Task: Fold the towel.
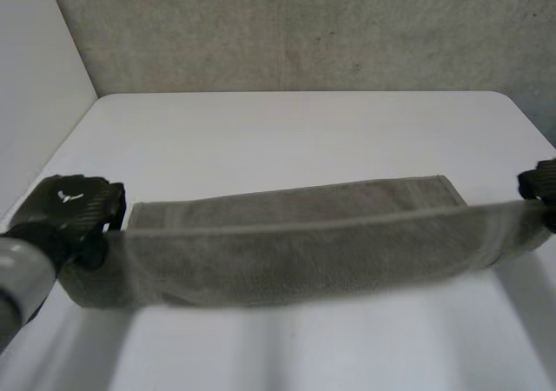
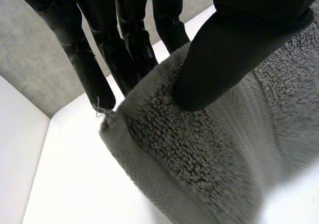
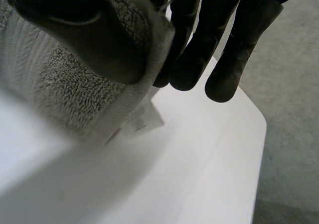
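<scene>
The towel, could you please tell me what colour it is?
The towel is plain greyish olive, unpatterned; the head view shows it best.

Head camera looks down; wrist cameras sit close (sharing the towel (image 1: 287,252))

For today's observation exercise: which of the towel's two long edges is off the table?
The near edge, pinched at its ends by the left hand and right hand; the far edge lies flat.

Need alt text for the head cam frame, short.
A grey towel is stretched between the left robot hand and right robot hand, each gripping one end of its raised near edge. Its far part lies flat on the white table.
</scene>
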### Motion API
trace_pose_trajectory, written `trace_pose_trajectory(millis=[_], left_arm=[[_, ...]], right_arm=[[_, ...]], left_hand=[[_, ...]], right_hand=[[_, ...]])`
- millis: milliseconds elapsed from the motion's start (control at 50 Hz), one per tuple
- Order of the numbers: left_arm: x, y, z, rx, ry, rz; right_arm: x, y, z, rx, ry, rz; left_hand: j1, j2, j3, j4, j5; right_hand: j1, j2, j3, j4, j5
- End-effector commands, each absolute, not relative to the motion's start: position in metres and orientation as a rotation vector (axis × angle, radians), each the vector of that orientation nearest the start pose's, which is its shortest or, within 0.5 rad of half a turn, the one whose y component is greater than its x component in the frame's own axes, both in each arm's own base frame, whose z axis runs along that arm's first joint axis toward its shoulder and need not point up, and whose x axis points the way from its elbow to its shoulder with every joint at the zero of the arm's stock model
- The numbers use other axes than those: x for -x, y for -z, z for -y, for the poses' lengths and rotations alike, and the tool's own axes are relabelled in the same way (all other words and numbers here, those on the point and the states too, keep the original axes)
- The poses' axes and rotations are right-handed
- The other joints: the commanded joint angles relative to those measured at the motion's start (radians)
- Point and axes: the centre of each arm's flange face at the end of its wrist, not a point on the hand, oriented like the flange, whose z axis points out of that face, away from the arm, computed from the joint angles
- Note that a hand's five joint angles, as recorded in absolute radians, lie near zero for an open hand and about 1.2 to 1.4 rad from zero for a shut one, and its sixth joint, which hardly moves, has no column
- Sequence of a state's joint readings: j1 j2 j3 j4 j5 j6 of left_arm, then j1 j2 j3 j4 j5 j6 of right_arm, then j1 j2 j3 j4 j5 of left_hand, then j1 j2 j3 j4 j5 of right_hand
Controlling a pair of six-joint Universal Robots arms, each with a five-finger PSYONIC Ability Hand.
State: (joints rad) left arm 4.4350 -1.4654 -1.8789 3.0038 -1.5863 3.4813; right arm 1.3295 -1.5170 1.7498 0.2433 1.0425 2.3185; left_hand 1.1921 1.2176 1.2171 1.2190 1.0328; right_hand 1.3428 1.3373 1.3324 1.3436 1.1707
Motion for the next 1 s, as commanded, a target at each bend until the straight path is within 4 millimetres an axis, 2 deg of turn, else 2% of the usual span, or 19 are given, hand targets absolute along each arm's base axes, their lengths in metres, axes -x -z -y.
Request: trace_pose_trajectory(millis=[20,80,120,260,400,540,560,580,600,620,680,720,740,780,840,880,900,940,1000], left_arm=[[0.205,-0.201,0.253,-0.759,1.724,-2.45],[0.212,-0.184,0.277,-0.766,1.696,-2.471],[0.216,-0.178,0.289,-0.767,1.691,-2.473],[0.231,-0.15,0.338,-0.763,1.71,-2.464],[0.239,-0.139,0.366,-0.751,1.749,-2.439],[0.243,-0.134,0.376,-0.741,1.778,-2.429],[0.243,-0.134,0.377,-0.736,1.792,-2.421],[0.243,-0.134,0.377,-0.736,1.792,-2.421],[0.243,-0.133,0.377,-0.73,1.802,-2.415],[0.243,-0.132,0.377,-0.727,1.8,-2.413],[0.243,-0.133,0.377,-0.73,1.809,-2.408],[0.243,-0.138,0.374,-0.727,1.812,-2.406],[0.243,-0.138,0.374,-0.727,1.812,-2.406],[0.241,-0.161,0.369,-0.713,1.867,-2.367],[0.238,-0.174,0.366,-0.7,1.897,-2.346],[0.233,-0.201,0.357,-0.675,1.956,-2.296],[0.233,-0.201,0.357,-0.675,1.957,-2.296],[0.227,-0.228,0.341,-0.653,2.013,-2.25],[0.225,-0.238,0.332,-0.647,2.033,-2.238]], right_arm=[[-0.153,-0.195,0.338,1.208,1.848,-2.472],[-0.156,-0.187,0.35,1.2,1.861,-2.487],[-0.163,-0.172,0.371,1.199,1.882,-2.477],[-0.188,-0.154,0.399,1.209,1.92,-2.44],[-0.202,-0.145,0.425,1.202,2.005,-2.454],[-0.208,-0.14,0.43,1.205,2.01,-2.472],[-0.208,-0.139,0.429,1.2,2.004,-2.489],[-0.208,-0.139,0.429,1.2,2.003,-2.489],[-0.207,-0.14,0.43,1.187,2.004,-2.509],[-0.208,-0.143,0.429,1.179,2.012,-2.515],[-0.21,-0.148,0.427,1.168,2.026,-2.51],[-0.211,-0.172,0.425,1.121,2.096,-2.469],[-0.211,-0.173,0.425,1.121,2.096,-2.469],[-0.209,-0.205,0.419,1.017,2.169,-2.414],[-0.206,-0.219,0.414,0.959,2.191,-2.39],[-0.203,-0.248,0.4,0.878,2.244,-2.321],[-0.203,-0.248,0.4,0.878,2.244,-2.321],[-0.202,-0.266,0.38,0.884,2.246,-2.276],[-0.202,-0.268,0.369,0.899,2.225,-2.269]], left_hand=[[0.204,0.179,0.179,0.177,0.189],[0.204,0.179,0.179,0.177,0.189],[0.204,0.179,0.179,0.177,0.189],[0.204,0.179,0.179,0.177,0.189],[0.204,0.179,0.179,0.177,0.189],[0.204,0.179,0.179,0.177,0.189],[0.204,0.179,0.179,0.177,0.189],[0.204,0.179,0.179,0.177,0.189],[-0.246,-0.271,-0.271,-0.273,-0.261],[-1.018,-1.043,-1.043,-1.044,-1.033],[-0.894,-0.919,-0.918,-0.92,-0.909],[-1.018,-1.043,-1.043,-1.044,-1.033],[-1.018,-1.043,-1.043,-1.044,-1.033],[-1.018,-1.043,-1.043,-1.044,-1.033],[-1.018,-1.043,-1.043,-1.044,-1.033],[-1.018,-1.043,-1.043,-1.044,-1.033],[-1.018,-1.043,-1.043,-1.044,-1.033],[-1.018,-1.043,-1.043,-1.044,-1.033],[-1.018,-1.043,-1.043,-1.044,-1.033]], right_hand=[[0.053,0.059,0.064,0.053,0.051],[0.053,0.059,0.064,0.053,0.051],[0.053,0.059,0.064,0.053,0.051],[0.053,0.059,0.064,0.053,0.051],[0.053,0.059,0.064,0.053,0.051],[0.053,0.059,0.064,0.053,0.051],[-0.198,-0.193,-0.188,-0.199,-0.201],[-0.201,-0.195,-0.191,-0.202,-0.203],[-1.168,-1.163,-1.158,-1.169,-1.171],[-1.168,-1.163,-1.158,-1.169,-1.171],[-1.168,-1.163,-1.158,-1.169,-1.171],[-1.168,-1.163,-1.158,-1.169,-1.171],[-1.168,-1.163,-1.158,-1.169,-1.171],[-1.168,-1.163,-1.158,-1.169,-1.171],[-1.168,-1.163,-1.158,-1.169,-1.171],[-1.168,-1.163,-1.158,-1.169,-1.171],[-1.168,-1.163,-1.158,-1.169,-1.171],[-1.168,-1.163,-1.158,-1.169,-1.171],[-1.168,-1.163,-1.158,-1.169,-1.171]])
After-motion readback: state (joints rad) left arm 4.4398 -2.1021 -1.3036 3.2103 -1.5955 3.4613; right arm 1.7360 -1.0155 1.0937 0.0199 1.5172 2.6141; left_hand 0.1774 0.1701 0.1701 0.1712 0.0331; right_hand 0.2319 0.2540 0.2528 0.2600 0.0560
